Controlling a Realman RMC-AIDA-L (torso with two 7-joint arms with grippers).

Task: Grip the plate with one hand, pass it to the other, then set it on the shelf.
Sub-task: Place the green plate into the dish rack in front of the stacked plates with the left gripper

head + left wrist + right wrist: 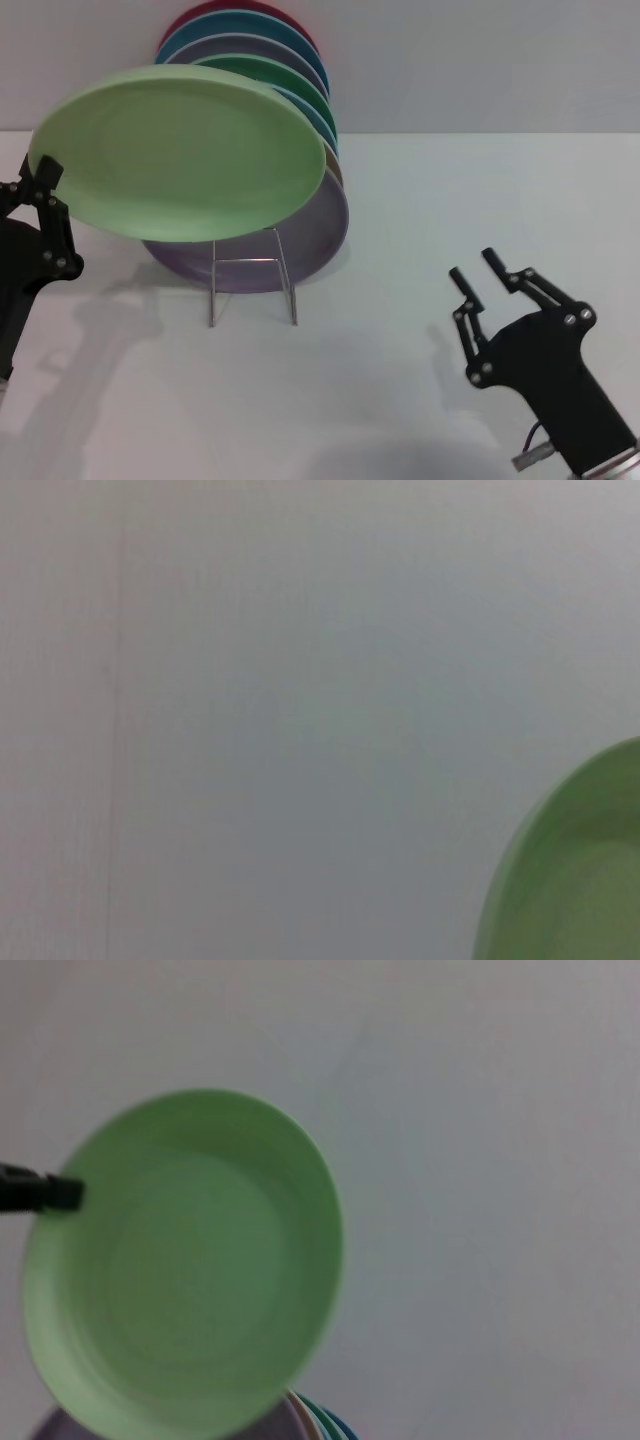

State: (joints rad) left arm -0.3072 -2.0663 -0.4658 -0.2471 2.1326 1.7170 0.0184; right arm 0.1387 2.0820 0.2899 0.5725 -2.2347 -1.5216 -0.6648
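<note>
My left end effector (45,190) clamps one plate (185,150), raised before shelf (252,285). Racked plates (300,235): roughly seven, partly hidden. My right end effector (485,275) partly open above worktop (450,200).

Both arms matte black. Right gripper (480,268) near the bench's front right corner: two slim fingers on hinged linkage bars, rounded dark tips, small silver pivot screws, blocky black palm. Below the palm, a silver metal wrist ring and a thin cable loop. Left gripper (45,180) at the bench's left edge: same black linkage bars, silver screws, chunky black body behind.
</note>
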